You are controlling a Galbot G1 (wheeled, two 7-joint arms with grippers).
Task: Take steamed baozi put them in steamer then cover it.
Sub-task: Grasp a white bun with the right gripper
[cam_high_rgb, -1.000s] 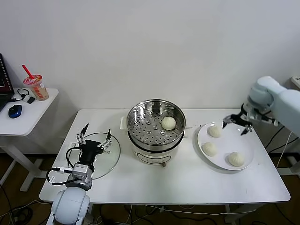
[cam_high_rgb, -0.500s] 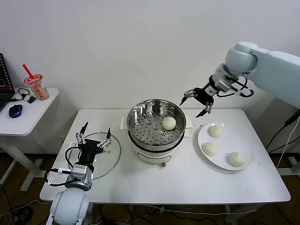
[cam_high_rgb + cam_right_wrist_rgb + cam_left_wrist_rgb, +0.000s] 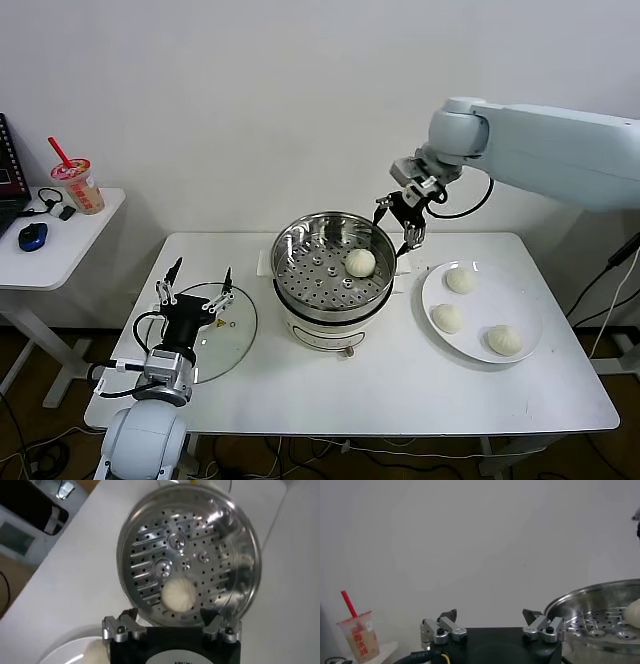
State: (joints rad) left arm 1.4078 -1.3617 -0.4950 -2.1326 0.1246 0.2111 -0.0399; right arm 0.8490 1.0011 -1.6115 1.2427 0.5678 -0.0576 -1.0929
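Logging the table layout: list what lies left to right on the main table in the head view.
Left gripper → glass lid → steamer holding one baozi → right gripper above the steamer's rim → plate with three baozi.

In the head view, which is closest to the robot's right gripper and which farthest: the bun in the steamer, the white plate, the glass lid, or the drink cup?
From the right gripper, fingers open above the steamer's back right rim:
1. Bun in the steamer, just below it.
2. White plate, on the table's right.
3. Glass lid, on the table's left.
4. Drink cup, on the side table, far left.
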